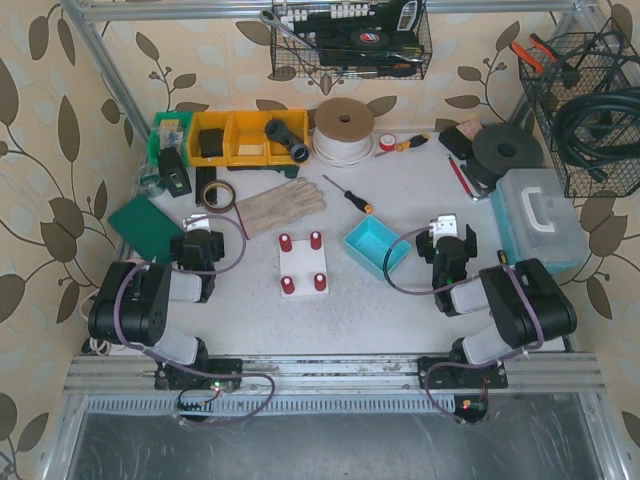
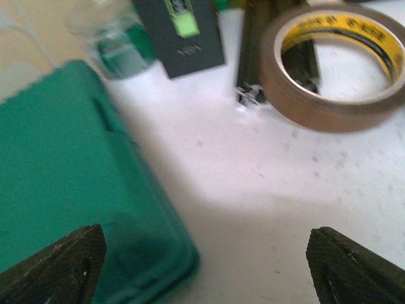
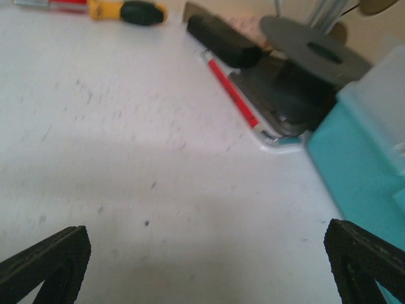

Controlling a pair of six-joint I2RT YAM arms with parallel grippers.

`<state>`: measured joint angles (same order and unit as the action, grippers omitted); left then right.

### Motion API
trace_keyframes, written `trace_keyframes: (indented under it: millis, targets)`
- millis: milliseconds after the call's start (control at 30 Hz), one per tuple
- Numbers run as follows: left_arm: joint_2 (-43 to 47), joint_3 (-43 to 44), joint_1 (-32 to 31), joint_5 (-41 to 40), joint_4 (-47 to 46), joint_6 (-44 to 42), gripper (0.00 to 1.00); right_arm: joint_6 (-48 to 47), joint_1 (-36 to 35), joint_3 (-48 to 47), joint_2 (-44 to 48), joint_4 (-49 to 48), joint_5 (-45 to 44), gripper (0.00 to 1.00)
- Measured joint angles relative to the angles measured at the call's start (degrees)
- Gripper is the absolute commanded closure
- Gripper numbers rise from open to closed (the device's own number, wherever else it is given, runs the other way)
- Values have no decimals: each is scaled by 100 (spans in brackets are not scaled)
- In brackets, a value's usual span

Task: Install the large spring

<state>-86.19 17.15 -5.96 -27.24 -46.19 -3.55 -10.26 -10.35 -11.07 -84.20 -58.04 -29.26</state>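
- white block (image 1: 303, 266) with four red posts sits mid-table; no spring visible, perhaps in blue tray (image 1: 377, 246).
- left gripper (image 2: 205, 266), right gripper (image 3: 205, 263) — both agape, empty; stage unclear.

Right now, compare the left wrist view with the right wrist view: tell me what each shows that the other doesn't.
Left wrist only: a green box at left, a roll of brown tape lying flat at upper right, and a dark card with a green label at the top.

Right wrist only: a yellow-and-black screwdriver handle, a red-handled tool, a dark grey disc and a teal case at right.

Both: bare white table ahead, and each pincer's black fingertips spread wide at the bottom corners, holding nothing.
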Motion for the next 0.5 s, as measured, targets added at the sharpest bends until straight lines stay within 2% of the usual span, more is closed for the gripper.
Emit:
trace_keyframes:
  millis: [67, 267, 500]
  targets:
    - [-83, 26, -2, 120, 17, -11, 10, -33, 57, -35, -299, -72, 201, 0]
    - [-81, 85, -2, 304, -70, -37, 10, 63, 431, -662, -297, 258, 745, 0]
    - [-81, 87, 0, 365, -66, -48, 10, 125, 452, -706, -254, 400, 960, 0]
